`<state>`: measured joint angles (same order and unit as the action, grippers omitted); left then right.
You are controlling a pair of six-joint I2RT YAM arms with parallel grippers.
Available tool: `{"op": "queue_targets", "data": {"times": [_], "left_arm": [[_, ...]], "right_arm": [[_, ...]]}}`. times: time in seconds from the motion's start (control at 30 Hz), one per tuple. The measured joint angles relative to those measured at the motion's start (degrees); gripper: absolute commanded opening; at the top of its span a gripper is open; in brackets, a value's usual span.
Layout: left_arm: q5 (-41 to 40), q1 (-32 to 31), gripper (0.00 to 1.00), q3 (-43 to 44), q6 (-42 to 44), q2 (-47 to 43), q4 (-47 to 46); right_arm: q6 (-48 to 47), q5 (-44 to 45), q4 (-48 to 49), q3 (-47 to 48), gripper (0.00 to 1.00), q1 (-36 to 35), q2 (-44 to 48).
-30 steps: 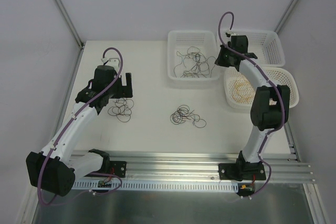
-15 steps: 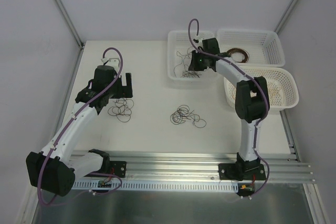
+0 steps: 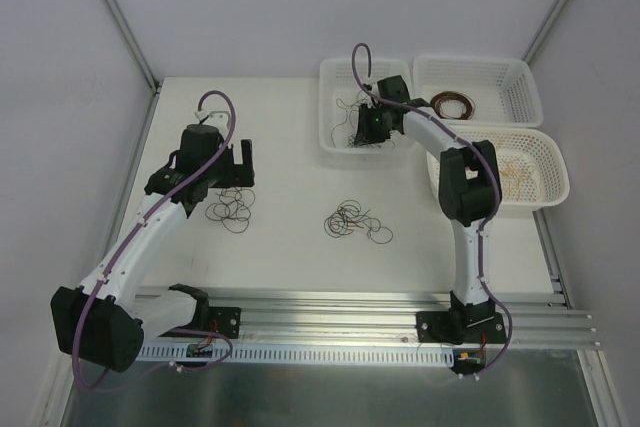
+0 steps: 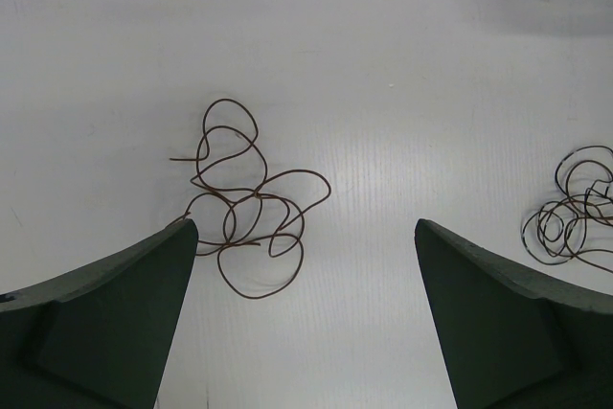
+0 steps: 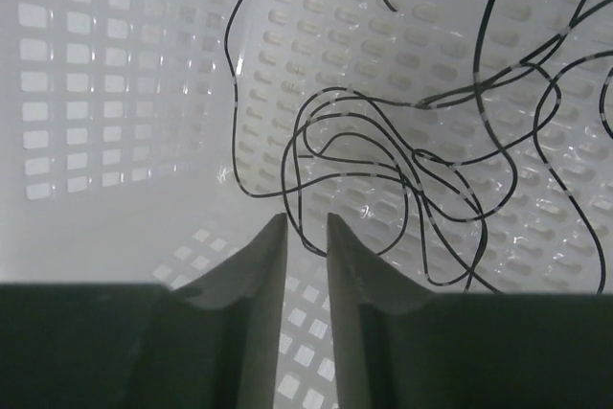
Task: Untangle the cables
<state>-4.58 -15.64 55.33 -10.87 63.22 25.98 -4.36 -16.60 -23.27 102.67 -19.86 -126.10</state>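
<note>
A loose brown cable lies on the white table between and just ahead of my left gripper, which stands wide open above it with nothing held; from above the left gripper hovers over this cable. A mixed dark tangle lies mid-table, its edge showing at the right of the left wrist view. My right gripper is down inside the left basket, jaws a narrow gap apart. A loop of the black cables hangs at its tips, not pinched.
Three white baskets stand at the back right: the left one with black cables, the far one with a brown coil, the near right one with yellow-tan cables. Metal rails run along the near edge.
The right arm swung left from the far right basket into the left basket, and its jaws parted slightly. The left arm has not moved.
</note>
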Motion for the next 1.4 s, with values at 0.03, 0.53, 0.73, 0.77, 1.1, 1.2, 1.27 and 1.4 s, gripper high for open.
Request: {"op": "queue_targets", "data": {"times": [0.03,0.53,0.73,0.77,1.1,1.2,1.27,1.4], "left_arm": [[0.0,0.0,0.98,0.02,0.0,0.02,0.0],[0.13,0.0,0.98,0.02,0.0,0.04,0.0],[1.66,0.0,0.98,0.02,0.0,0.04,0.02],[2.1,0.0,0.99,0.02,0.0,0.04,0.02],[12.31,-1.29,0.99,0.0,-3.26,1.55,0.0],[12.35,-7.5,0.98,0.02,-6.71,2.82,-0.07],[11.87,-13.09,0.98,0.02,-9.14,3.87,-0.35],[10.27,-22.73,0.94,0.02,-13.88,8.11,-1.57]], "right_arm": [[0.02,0.15,-0.31,0.02,0.32,0.0,0.17],[-3.26,5.31,-5.99,-2.64,0.66,-2.6,24.61],[-3.23,8.41,-6.05,-16.87,0.69,-5.01,39.06],[-3.13,8.92,-5.77,-19.71,0.69,-5.33,40.85],[1.27,10.21,-4.52,-46.88,0.68,-7.04,59.1],[2.25,10.03,-3.45,-52.13,0.66,-7.91,62.38],[2.8,9.22,-2.14,-55.54,0.63,-8.22,63.69],[5.05,7.1,0.9,-61.9,0.58,-8.87,64.24]]}}
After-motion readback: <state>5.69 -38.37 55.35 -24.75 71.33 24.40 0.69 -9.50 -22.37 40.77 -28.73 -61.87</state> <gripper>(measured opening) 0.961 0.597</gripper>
